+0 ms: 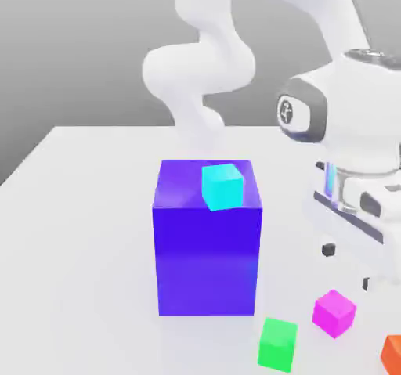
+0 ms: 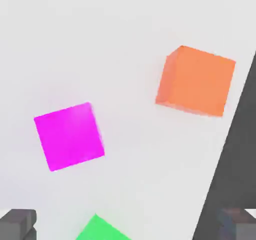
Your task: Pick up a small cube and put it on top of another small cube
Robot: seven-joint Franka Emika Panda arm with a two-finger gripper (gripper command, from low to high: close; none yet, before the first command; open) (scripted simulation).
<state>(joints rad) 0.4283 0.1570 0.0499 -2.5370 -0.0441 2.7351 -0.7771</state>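
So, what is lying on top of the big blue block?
A cyan small cube sits on the top face of the big blue block, near the exterior view's middle. The patch of that face under the cube is covered, so it cannot be seen.

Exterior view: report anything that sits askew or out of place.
The cyan cube sits on top of the big blue block, turned askew to the block's edges. The magenta cube, green cube and orange cube lie loose on the table, each turned differently. Nothing looks damaged.
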